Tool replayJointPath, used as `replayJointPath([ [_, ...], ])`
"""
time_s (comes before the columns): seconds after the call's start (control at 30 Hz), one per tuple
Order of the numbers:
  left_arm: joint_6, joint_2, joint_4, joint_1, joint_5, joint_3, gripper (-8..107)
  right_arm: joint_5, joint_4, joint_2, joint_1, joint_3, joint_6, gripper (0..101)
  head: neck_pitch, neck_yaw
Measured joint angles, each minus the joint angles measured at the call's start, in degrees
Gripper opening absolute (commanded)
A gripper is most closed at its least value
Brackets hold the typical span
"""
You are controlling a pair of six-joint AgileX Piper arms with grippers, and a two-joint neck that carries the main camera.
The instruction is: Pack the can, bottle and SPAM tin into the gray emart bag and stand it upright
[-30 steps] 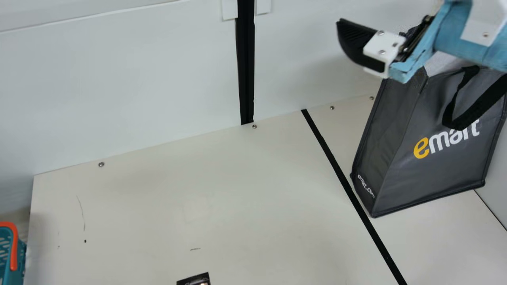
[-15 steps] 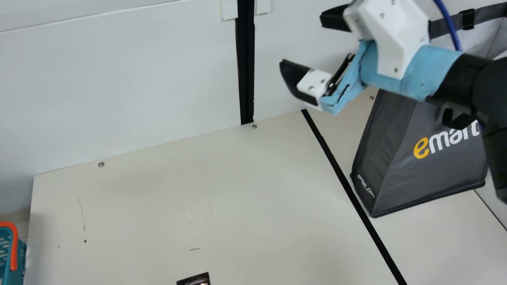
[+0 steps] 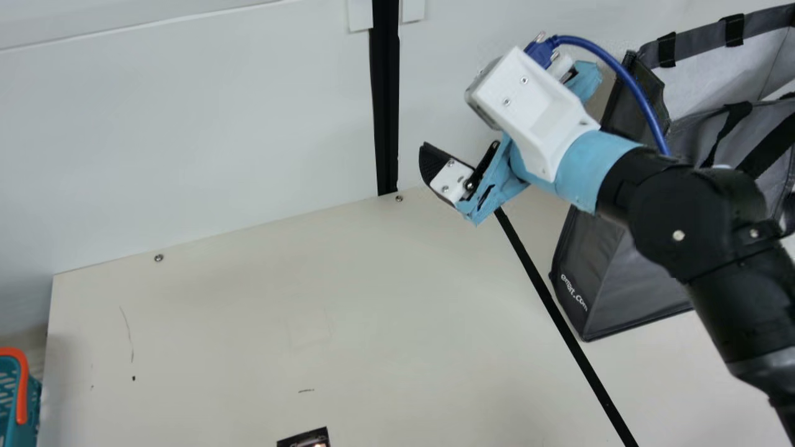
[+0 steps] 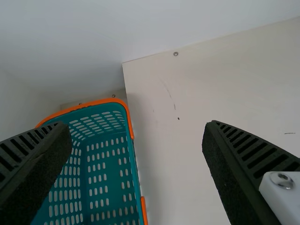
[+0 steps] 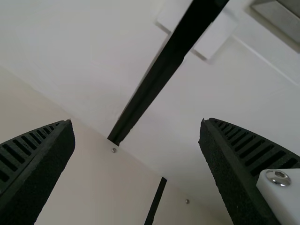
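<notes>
Spread wide, the jaws of the left gripper (image 4: 137, 123) had a broad gap between them in the left wrist view. Those of the right gripper (image 3: 469, 186) were just as far apart in the right wrist view, one ribbed finger on each side of the gap. In the main view the right gripper was held above the table, aimed toward the view's left, with a blue cable (image 3: 630, 81) looping back from the white camera housing (image 3: 531, 102) on its wrist.

At the near edge of the main view a small black item (image 3: 304, 439) poked in, cut off by the frame; it was perhaps the end of a package, though too little showed to be certain. Off the table's left edge sat a teal basket (image 4: 108, 173) with slotted walls and an orange rim (image 4: 89, 104).

Across the cream table (image 3: 248, 323) a black line (image 3: 546, 298) ran slantwise toward the wall. Just to the right of that line, partly behind the right arm (image 3: 689, 217), the gray emart bag (image 3: 643, 292) stood upright, its mouth open on a pale lining and its black handles (image 3: 767, 149) hanging along the side. How much it held could not be told. Farthest back rose the white wall (image 3: 217, 136), with a black upright strip (image 3: 385, 105) coming down to the table's back edge, near a screw (image 3: 399, 198).
</notes>
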Motion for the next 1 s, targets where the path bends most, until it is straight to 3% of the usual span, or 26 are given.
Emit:
replayJointPath([
  [0.17,0.0,0.0,0.0,0.0,0.0,0.0,90,-1.2,-9.8,-1.2,2.3,2.6,9.1,95,0.0,-0.1],
  [0.6,0.0,0.0,0.0,0.0,0.0,0.0,90,-0.4,-31.8,-3.8,8.0,7.9,30.6,95,0.0,-0.1],
  [0.83,0.0,0.0,0.0,0.0,0.0,0.0,90,-0.1,-38.3,-6.2,10.7,12.2,38.4,95,0.0,0.0],
  [1.0,0.0,0.0,0.0,0.0,0.0,0.0,90,-1.2,-38.2,-8.4,12.0,15.8,39.4,95,0.0,-0.1],
])
